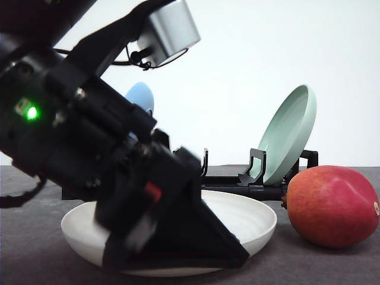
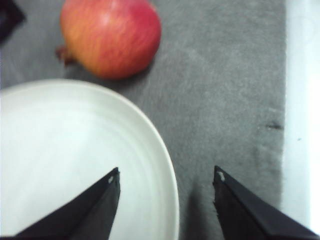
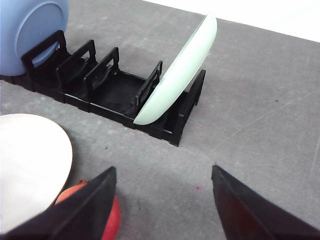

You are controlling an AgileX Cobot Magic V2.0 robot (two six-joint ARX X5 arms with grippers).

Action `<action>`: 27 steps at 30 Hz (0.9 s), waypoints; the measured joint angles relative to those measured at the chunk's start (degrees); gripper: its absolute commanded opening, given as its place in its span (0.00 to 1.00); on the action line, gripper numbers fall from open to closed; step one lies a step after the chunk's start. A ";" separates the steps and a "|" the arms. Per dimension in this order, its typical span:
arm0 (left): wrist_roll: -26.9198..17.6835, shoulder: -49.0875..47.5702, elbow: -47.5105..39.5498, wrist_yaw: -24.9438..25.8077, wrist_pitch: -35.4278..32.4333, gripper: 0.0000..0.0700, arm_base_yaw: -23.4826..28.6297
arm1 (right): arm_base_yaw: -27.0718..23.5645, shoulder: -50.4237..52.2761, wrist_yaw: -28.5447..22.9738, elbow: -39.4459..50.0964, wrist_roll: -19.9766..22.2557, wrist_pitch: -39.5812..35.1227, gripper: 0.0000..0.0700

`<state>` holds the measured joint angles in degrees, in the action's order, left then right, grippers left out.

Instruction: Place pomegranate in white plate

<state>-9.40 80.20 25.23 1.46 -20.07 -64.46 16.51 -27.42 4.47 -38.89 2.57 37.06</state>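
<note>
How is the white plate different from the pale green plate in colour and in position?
The white plate is off-white and lies flat on the grey table; the pale green plate is mint-coloured and stands tilted on edge in the black rack. Both are round, shallow and empty.

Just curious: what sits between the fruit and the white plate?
Nothing: in the left wrist view, bare grey mat separates the pomegranate from the white plate.

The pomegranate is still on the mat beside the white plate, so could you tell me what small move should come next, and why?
Probably move the left gripper to the pomegranate. The fruit lies on the grey mat just right of the white plate, and in the left wrist view it sits beyond the open fingers. The left gripper is open over the plate's rim, empty, nearer to the fruit than the right one.
</note>
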 measured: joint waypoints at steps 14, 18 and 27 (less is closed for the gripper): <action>14.13 -15.23 15.49 4.91 45.09 0.52 10.80 | 0.00 0.00 0.00 0.00 0.00 -0.01 0.55; 14.56 -20.10 16.77 6.72 48.98 0.52 16.74 | 0.00 0.00 0.00 0.00 0.00 -0.02 0.55; 15.85 -27.63 16.77 10.07 53.80 0.52 33.71 | 0.00 0.00 0.25 0.00 -0.02 0.40 0.55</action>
<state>6.45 52.57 42.00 11.53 33.73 -30.75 16.51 -27.42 4.72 -38.89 2.55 37.46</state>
